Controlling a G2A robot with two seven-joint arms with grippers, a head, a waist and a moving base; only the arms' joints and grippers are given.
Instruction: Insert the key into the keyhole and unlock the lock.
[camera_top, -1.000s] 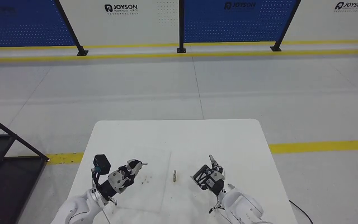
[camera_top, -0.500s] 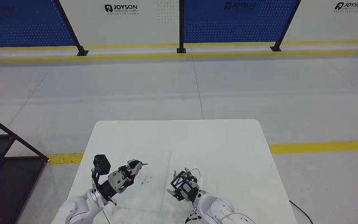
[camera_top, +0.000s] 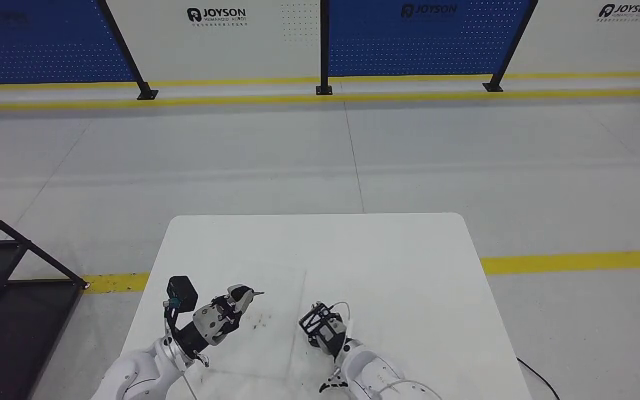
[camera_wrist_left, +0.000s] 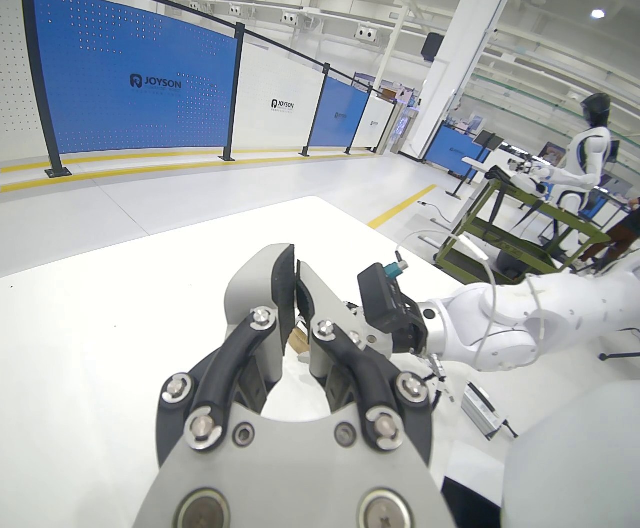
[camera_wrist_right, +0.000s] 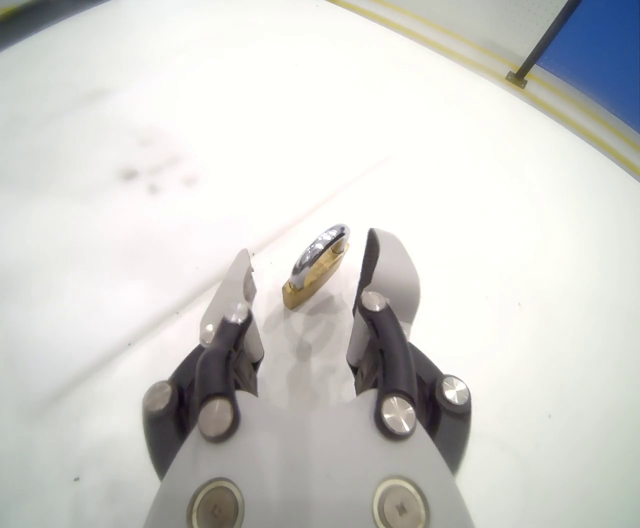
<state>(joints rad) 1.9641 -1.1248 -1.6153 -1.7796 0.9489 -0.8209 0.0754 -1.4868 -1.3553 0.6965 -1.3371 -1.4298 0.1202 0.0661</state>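
Observation:
A brass padlock (camera_wrist_right: 316, 276) with a chrome shackle lies on the white table (camera_top: 400, 260). My right gripper (camera_wrist_right: 307, 250) is open and low over it, one finger on each side of the lock and neither touching it. In the top view the right gripper (camera_top: 318, 322) sits near the table's middle front and covers the lock. To its left my left gripper (camera_top: 243, 297) is held above the table, shut on the key, whose thin metal tip (camera_top: 258, 294) pokes out toward the right. In the left wrist view the left fingers (camera_wrist_left: 285, 280) are pressed together.
A few dark smudges (camera_wrist_right: 150, 175) mark the tabletop between the two grippers. A faint seam (camera_top: 303, 290) runs across the table's middle. The far half of the table is bare. Floor and blue barrier panels lie beyond.
My right arm has swung left across the table, from right of the padlock to directly over it, fingers now either side. The left arm has kept still.

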